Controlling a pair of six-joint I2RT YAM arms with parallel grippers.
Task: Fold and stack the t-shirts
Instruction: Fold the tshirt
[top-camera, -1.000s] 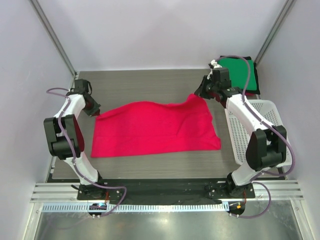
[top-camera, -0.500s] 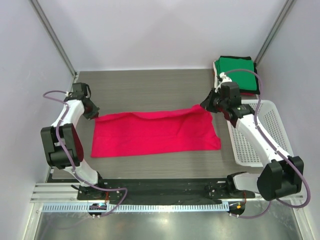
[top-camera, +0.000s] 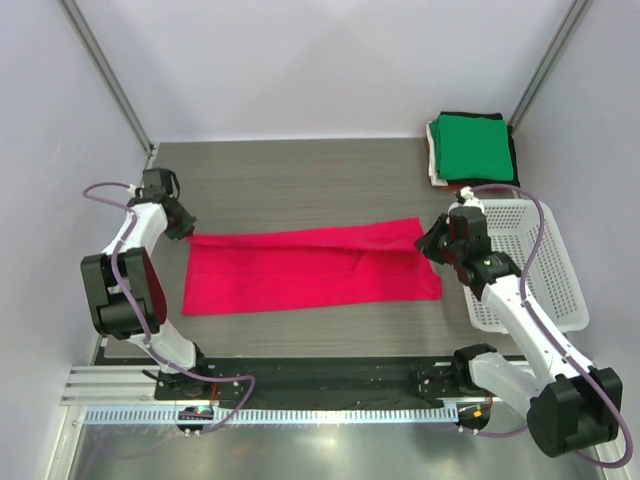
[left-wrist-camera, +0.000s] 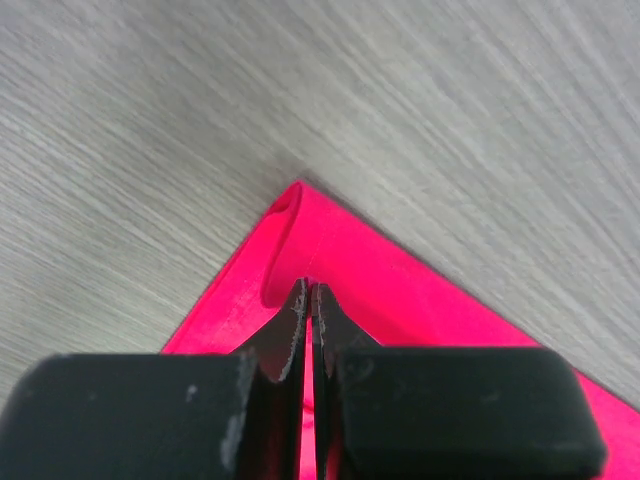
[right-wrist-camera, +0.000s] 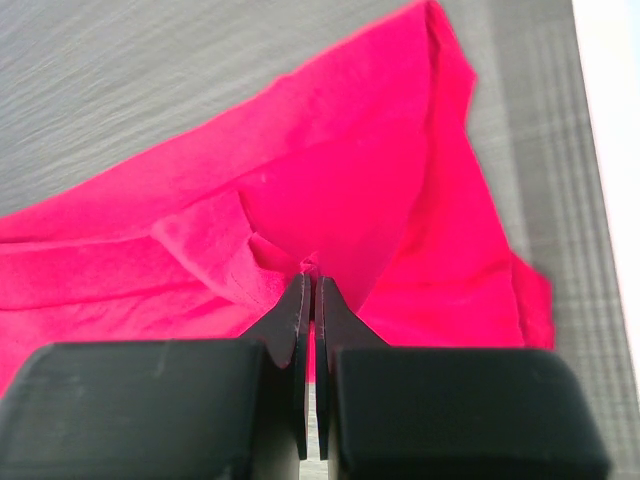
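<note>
A bright red-pink t-shirt (top-camera: 310, 268) lies across the middle of the table, folded into a long flat strip. My left gripper (top-camera: 188, 232) is shut on its far left corner (left-wrist-camera: 300, 215). My right gripper (top-camera: 428, 243) is shut on its far right edge, where the cloth bunches at the fingertips (right-wrist-camera: 311, 268). A stack of folded t-shirts with a green one on top (top-camera: 474, 147) sits at the far right corner; black, white and red edges show under it.
A white plastic mesh basket (top-camera: 545, 262) stands at the right edge, just right of my right arm. The enclosure walls close in on the left, back and right. Bare grey wood table (top-camera: 300, 180) lies beyond the shirt.
My right gripper has pulled the shirt's far edge toward the near side, folding the cloth down into a narrower strip. The left gripper stays at its corner.
</note>
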